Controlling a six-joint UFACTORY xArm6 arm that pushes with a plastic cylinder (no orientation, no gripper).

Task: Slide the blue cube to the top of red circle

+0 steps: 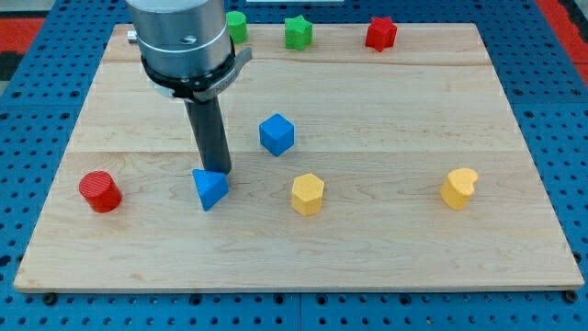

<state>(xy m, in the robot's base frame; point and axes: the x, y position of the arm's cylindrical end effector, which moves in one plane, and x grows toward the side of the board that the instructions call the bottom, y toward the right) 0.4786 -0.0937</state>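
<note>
The blue cube (277, 134) sits near the middle of the wooden board (386, 248). The red circle (99, 191), a short red cylinder, stands near the board's left edge, well to the left of and lower than the cube. My tip (218, 172) is at the end of the dark rod, left of and below the blue cube, touching or just behind the top of a blue triangular block (210, 189).
A yellow hexagonal block (308, 194) lies below the cube. A yellow heart-shaped block (459, 188) is at the right. Along the top edge are a green block (238, 27) partly hidden by the arm, a green star (298, 32) and a red star (380, 34).
</note>
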